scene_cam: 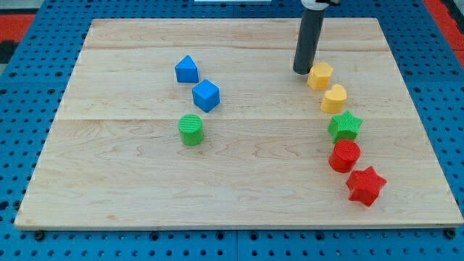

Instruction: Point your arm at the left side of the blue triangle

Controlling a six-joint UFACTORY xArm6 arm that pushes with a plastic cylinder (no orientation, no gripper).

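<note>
While the blue triangle (186, 69) sits far off to the view's left, our tip (301, 71) touches the yellow hexagon (320, 75); we see no hand.

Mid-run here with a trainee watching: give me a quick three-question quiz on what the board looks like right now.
1. True or false: my tip is touching the blue triangle.
2. Which block sits nearest my tip? A) green cylinder B) yellow hexagon C) red star
3. Fill in: the block just below and to the view's right of the blue triangle is the blue ____.

Key: 1 false, the tip stands far to the view's right of it, beside the yellow hexagon. 2 B. 3 cube.
</note>
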